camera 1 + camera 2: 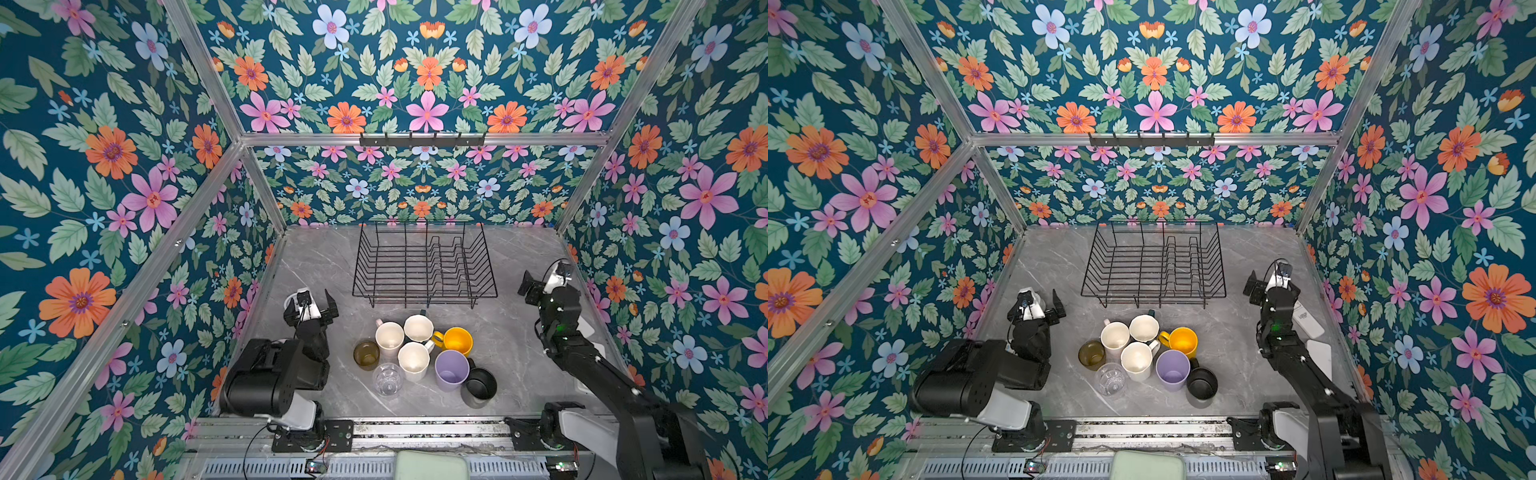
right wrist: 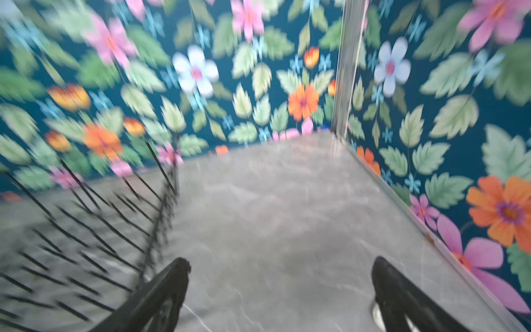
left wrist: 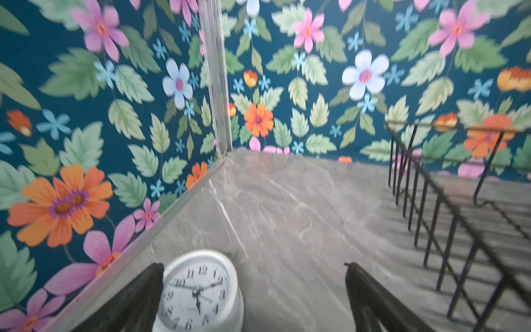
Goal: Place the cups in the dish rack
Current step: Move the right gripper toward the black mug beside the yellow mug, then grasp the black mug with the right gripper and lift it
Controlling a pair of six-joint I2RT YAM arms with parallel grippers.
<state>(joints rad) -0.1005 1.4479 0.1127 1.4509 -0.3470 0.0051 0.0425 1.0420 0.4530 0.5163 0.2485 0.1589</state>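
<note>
White round clock (image 3: 198, 293) on grey marble tabletop (image 3: 287, 215), near floral wall (image 3: 86, 115).

white round clock (image 3: 198, 293), black hour numerals up to 12 on its dial (brand line too blurred)

Left arm (image 1: 266, 374) folded, left hand (image 3: 254, 267) spread wide, empty, right arm (image 1: 582, 353) outstretched, right hand (image 2: 281, 262) likewise

The right wrist view was motion-blurred, smearing the dish rack (image 2: 158, 224) wires. In the left wrist view, the frame edge cut off a white clock (image 3: 201, 290), partly masked by one finger (image 3: 138, 299) of the left gripper (image 3: 254, 266). Outside its rim, the rearmost mug (image 1: 419, 328) showed only a dark sliver (image 1: 423, 311).
</note>
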